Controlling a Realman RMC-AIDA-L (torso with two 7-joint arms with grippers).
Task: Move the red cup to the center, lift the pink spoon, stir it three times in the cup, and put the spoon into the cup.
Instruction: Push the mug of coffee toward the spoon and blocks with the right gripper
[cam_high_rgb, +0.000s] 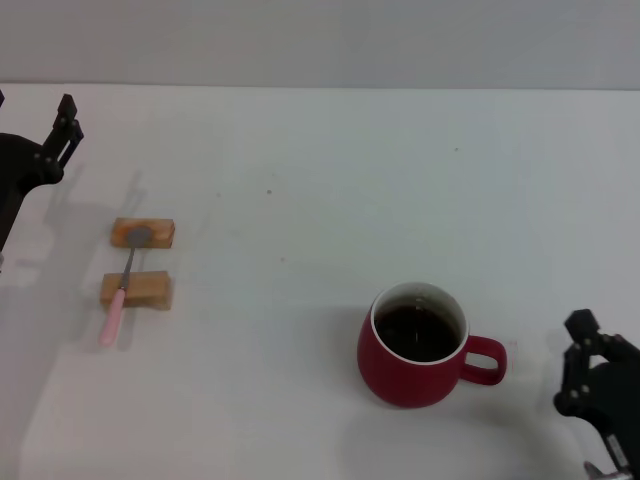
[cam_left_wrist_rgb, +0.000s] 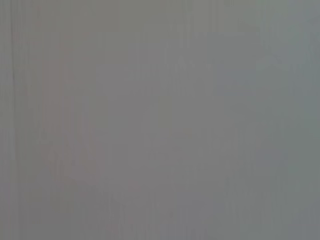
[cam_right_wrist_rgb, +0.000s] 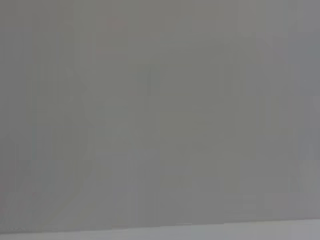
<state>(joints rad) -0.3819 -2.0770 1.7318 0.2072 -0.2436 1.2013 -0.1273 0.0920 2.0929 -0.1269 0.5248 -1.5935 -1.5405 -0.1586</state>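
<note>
Cup: red cup (cam_high_rgb: 415, 347) sat right of center, near front, handle twd right gripper (cam_high_rgb: 597, 385) — prob. so it could be grabbed there.
Spoon: pink spoon (cam_high_rgb: 124, 285) bridged two wooden blocks (cam_high_rgb: 140, 262), left side; raised for easy pickup.
Right gripper: near handle, not touching; fingers' state not clear.
Left gripper (cam_high_rgb: 62, 135): far left edge, fingers open.

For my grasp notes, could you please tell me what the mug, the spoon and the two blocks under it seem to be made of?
The red cup looks like glazed ceramic: glossy, white inside. The pink spoon seems to have a pale plastic handle and dull grey metal bowl. The two blocks look like unfinished tan wood.
</note>
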